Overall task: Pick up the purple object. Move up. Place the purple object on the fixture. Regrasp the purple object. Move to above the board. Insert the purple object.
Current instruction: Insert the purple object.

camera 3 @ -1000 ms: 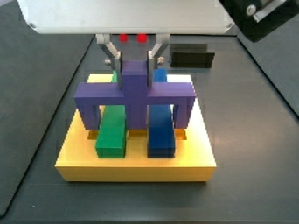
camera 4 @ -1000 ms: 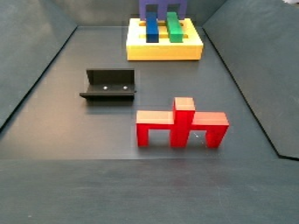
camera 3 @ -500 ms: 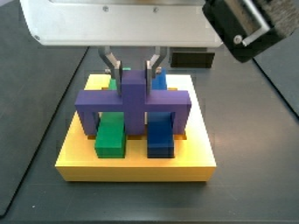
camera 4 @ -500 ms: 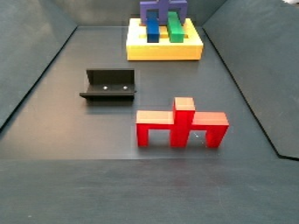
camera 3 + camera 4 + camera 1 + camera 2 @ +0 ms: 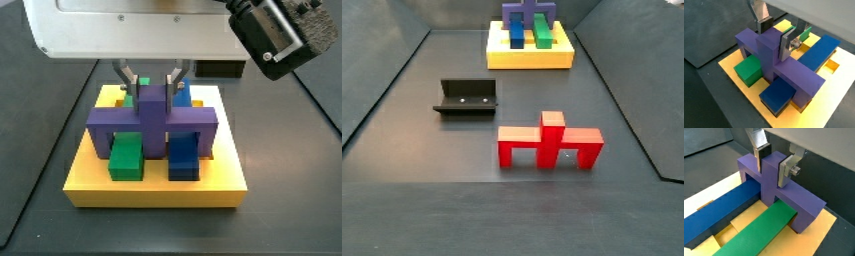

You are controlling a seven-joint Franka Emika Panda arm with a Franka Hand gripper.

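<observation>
Looking at both wrist views, I am seeing the gripper [image 5: 776, 34] clamped on the raised middle of the purple blocky piece with a wide crossbar and short legs [image 5: 777, 62], one flat silver finger plate [image 5: 785, 170] pressing each side of that spine. The purple piece is sitting on the large flat yellow rectangular board [image 5: 156, 185], its crossbar spanning both bars that are lying in the board's slots: a long green bar [image 5: 759, 231] and a long dark blue bar [image 5: 721, 215], which are running side by side under it. In a side view its legs are coming down outside the two bars, near the board's side edges; how deep they are seated I cannot tell. Well apart from the board, in the middle of the dark floor, the small dark box-like fixture [image 5: 466, 97] is standing bare, and a red forked piece [image 5: 551, 141] is lying nearer the floor's front edge.
</observation>
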